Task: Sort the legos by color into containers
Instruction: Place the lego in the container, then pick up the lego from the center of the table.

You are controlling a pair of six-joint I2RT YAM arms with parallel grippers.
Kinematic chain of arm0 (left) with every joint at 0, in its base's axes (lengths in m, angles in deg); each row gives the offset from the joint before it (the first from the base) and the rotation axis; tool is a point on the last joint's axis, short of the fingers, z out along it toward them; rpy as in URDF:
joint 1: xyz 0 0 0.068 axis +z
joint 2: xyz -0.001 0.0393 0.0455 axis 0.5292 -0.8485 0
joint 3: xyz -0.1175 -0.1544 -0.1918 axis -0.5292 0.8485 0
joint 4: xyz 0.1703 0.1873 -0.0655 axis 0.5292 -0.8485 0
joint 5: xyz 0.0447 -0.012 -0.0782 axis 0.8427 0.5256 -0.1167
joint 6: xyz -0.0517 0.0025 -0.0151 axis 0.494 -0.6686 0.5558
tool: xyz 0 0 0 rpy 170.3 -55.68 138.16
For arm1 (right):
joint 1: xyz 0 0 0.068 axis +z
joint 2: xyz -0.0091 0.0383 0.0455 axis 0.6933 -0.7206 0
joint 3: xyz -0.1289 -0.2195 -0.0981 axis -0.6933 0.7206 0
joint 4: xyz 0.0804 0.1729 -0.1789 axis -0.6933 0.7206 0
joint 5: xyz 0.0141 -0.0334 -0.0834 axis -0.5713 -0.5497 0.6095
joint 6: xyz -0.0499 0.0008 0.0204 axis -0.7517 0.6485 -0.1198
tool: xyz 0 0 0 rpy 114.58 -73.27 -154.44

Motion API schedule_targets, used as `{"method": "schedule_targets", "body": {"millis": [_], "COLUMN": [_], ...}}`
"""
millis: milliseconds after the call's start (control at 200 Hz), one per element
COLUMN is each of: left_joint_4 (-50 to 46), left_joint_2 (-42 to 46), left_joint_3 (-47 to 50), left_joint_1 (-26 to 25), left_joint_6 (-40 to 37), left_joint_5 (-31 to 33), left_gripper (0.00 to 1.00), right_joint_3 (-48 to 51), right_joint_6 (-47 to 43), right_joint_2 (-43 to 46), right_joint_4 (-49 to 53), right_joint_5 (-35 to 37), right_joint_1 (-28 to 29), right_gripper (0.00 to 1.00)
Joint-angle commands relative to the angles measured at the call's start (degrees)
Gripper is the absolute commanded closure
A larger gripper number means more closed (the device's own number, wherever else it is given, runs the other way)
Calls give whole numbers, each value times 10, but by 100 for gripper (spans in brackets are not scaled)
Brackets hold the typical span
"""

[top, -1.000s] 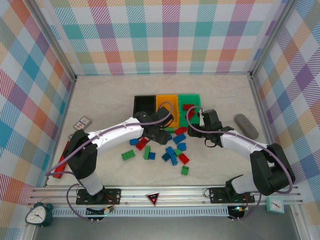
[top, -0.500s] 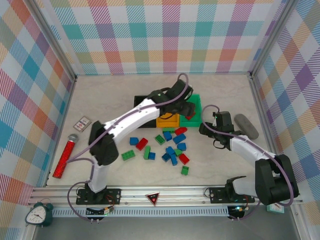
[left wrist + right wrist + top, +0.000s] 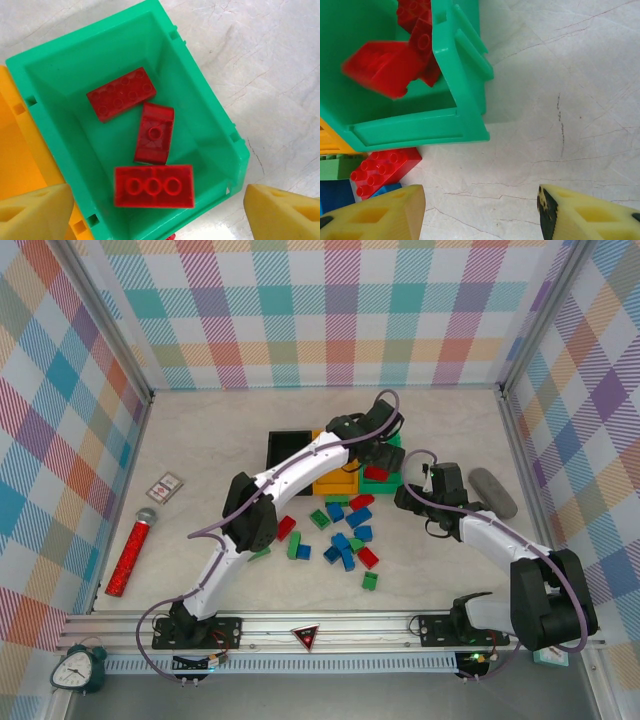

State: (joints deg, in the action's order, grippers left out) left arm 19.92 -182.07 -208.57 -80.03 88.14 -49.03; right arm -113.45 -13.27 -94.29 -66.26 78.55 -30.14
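1. The next pick likely turns on the red brick [image 3: 385,169]. It lies on the table [image 3: 560,100] just outside the green bin [image 3: 462,95], at its near wall, left of the right gripper [image 3: 482,215] and near its left finger. From above, its long axis runs roughly left-right along that wall. The right arm looks nearer to it than the left.
2. Right gripper: fingers apart with nothing between them, bare table below, so it is released.
3. Left gripper [image 3: 159,210] hangs over the green bin with its fingers spread wide, released and empty.
4. Green bin holds three red bricks [image 3: 154,186]: two lie flat and one is tilted in the middle. In the right wrist view one brick is blurred, possibly mid-drop.
5. Orange bin [image 3: 335,481] touches the green bin's left side. It is partly under the left arm, so its contents cannot be told.
6. Black bin [image 3: 271,450] is leftmost, and no brick can be made out in it.
7. Loose bricks [image 3: 345,535] in blue, green and red lie clustered on the table near the bins, unsorted.
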Motion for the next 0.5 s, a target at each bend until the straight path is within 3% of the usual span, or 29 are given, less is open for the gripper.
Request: {"method": "schedule_targets", "body": {"millis": [0, 335, 495], "left_joint_4": [7, 165, 191], "left_joint_2": [79, 303, 373], "left_joint_3": [55, 419, 535], "left_joint_1": [-4, -40, -41], "left_joint_6": [3, 35, 64], "left_joint_5": [-3, -36, -25], "left_gripper": [11, 14, 15], "right_joint_3": [4, 3, 2], "right_joint_6": [4, 6, 7], "right_joint_2": [1, -6, -18], "right_joint_4": [-19, -27, -33], "right_joint_5": [-22, -40, -53], "right_joint_1": [-2, -2, -1], "right_gripper": [38, 38, 38]}}
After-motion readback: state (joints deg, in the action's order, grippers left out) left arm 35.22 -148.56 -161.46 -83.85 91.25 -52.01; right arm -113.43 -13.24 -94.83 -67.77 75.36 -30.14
